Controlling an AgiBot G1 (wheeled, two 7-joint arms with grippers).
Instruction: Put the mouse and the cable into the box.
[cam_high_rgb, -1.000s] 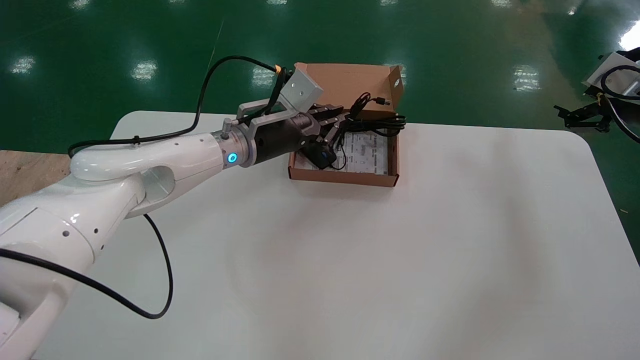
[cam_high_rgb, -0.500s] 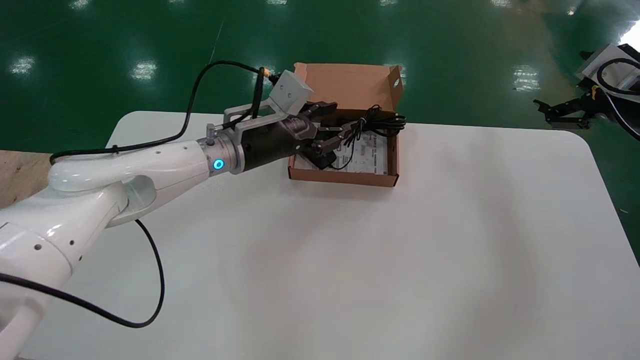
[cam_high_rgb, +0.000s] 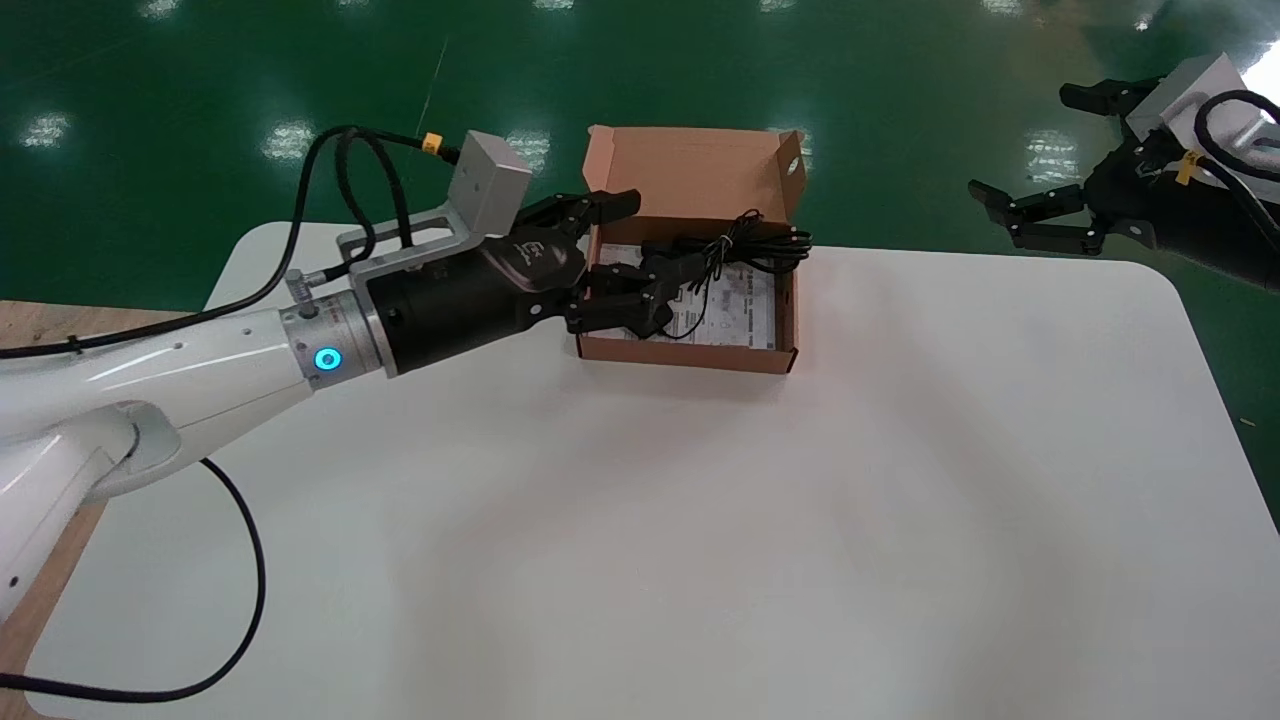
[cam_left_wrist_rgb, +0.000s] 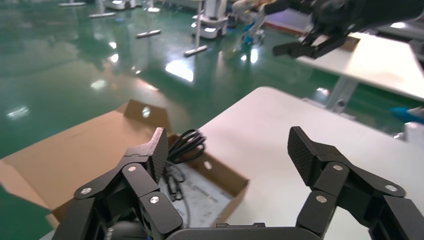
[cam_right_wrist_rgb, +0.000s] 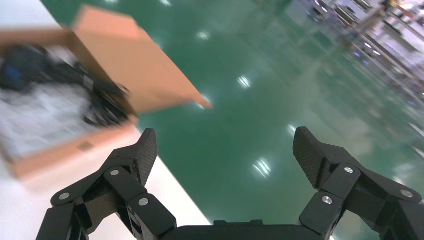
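Left gripper sits over the left wall of the box, jaws spread, nothing between them. The cable is bunched inside along the far side, and one loop reaches the right wall; a nudge could tip it out. Mouse: a dark shape under my lower finger in the near-left corner, can't confirm. The lid flap stands upright behind, so my way out is up and back over the table. Right gripper is spread, empty, off the far right corner.

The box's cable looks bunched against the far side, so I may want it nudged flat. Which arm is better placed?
Left. The left gripper hangs open right at the box, beside the cable. The right gripper is open too, but off beyond the table's far right corner.
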